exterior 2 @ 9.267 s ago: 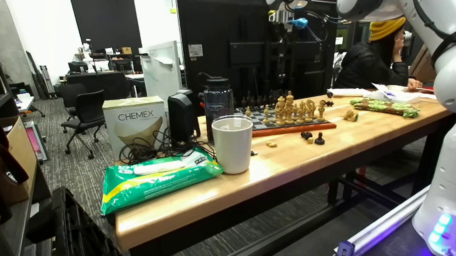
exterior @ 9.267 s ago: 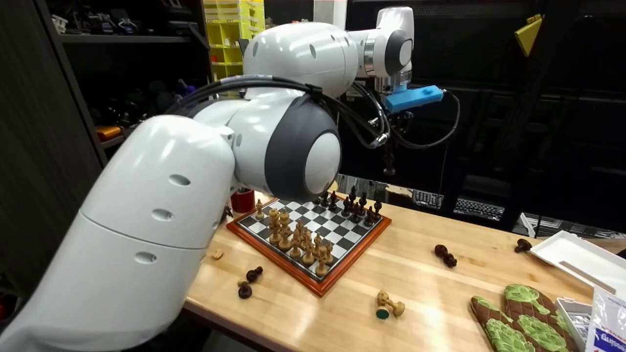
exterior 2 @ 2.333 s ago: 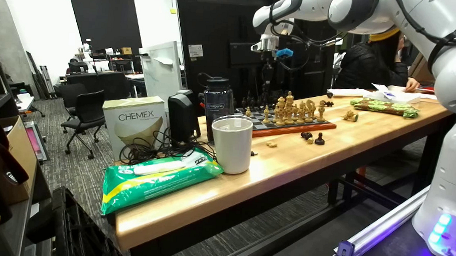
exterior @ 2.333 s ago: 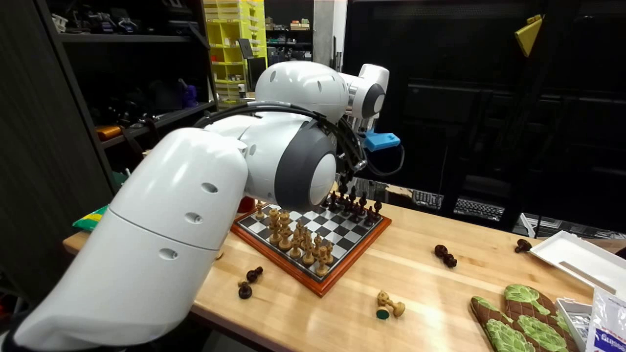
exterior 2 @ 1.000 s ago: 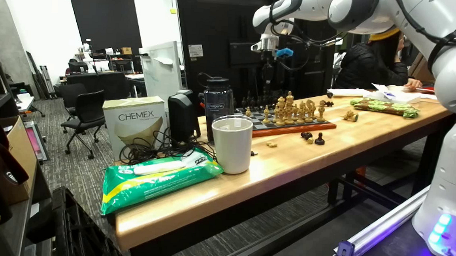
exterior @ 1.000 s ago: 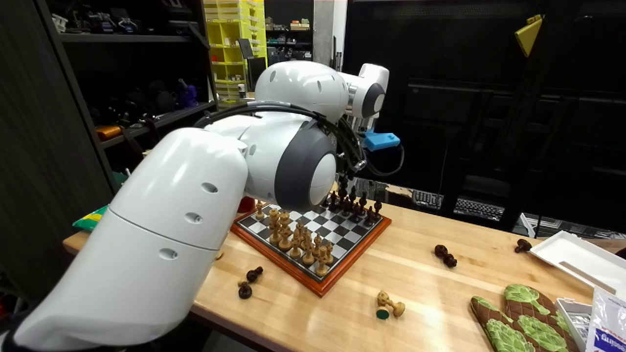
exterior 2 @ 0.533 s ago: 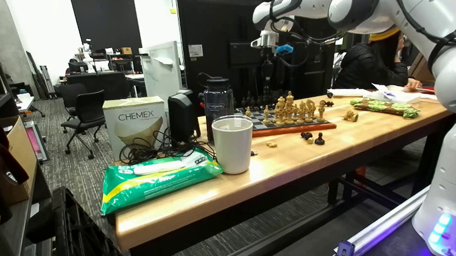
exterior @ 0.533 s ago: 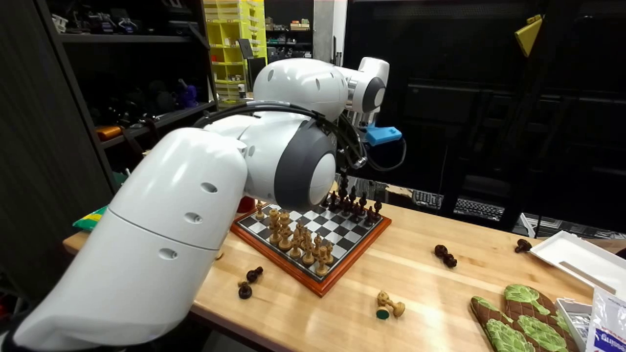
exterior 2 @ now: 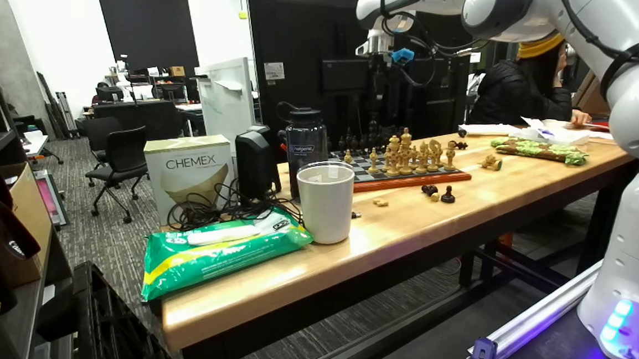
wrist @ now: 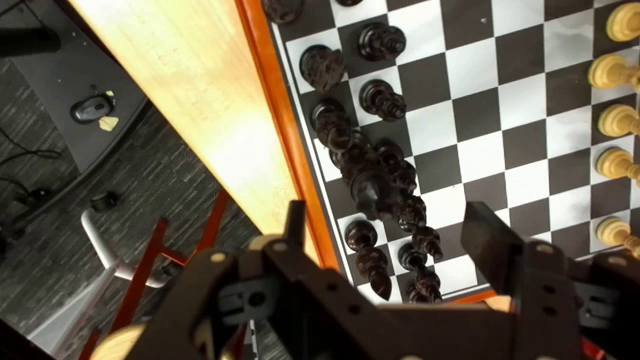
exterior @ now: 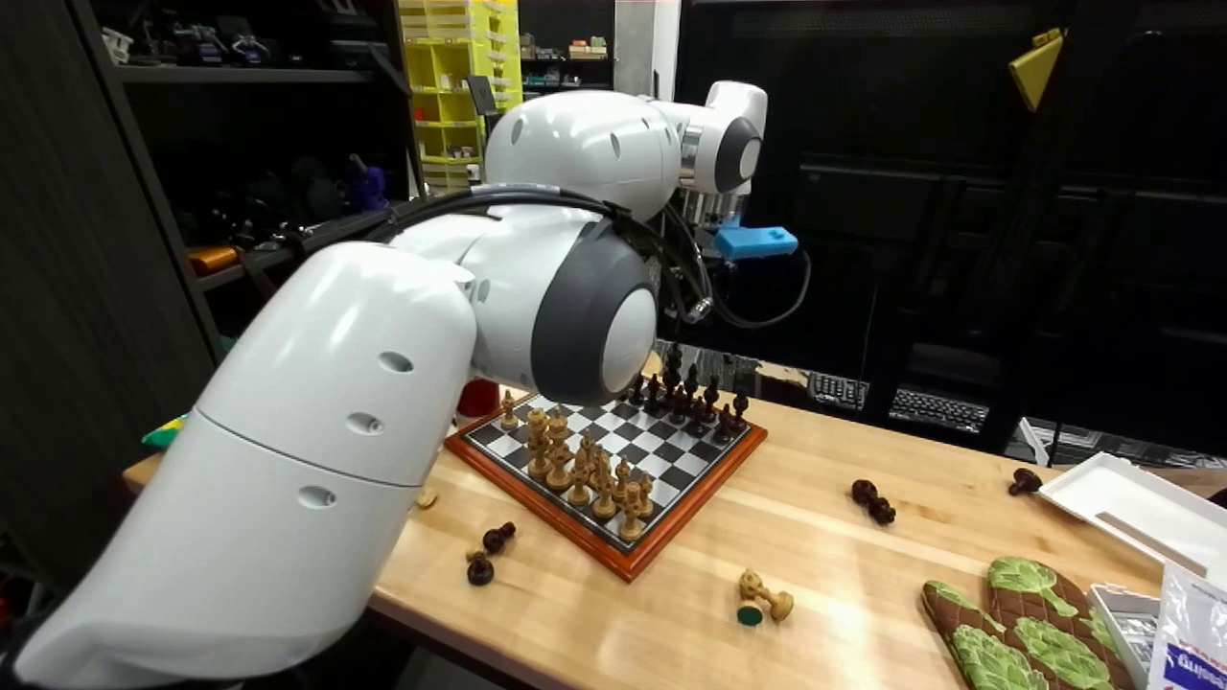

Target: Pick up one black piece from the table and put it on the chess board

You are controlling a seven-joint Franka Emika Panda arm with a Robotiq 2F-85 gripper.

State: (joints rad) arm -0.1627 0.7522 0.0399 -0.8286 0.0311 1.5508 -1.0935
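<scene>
Currently I have: one black two-fingered claw (wrist: 384, 215), jaws apart; one tall black chess piece (wrist: 372, 186), upright on the square checkered board with reddish-brown rim (wrist: 479, 155), below the claw, seen between its fingers.

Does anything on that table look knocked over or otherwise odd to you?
Yes: dark-brown chess pieces and pale tan chess pieces lie toppled on the light wooden table, off the square, reddish-brown-rimmed checkered chess board. That looks odd because many other pieces stand upright on the board. No spill shows.
</scene>
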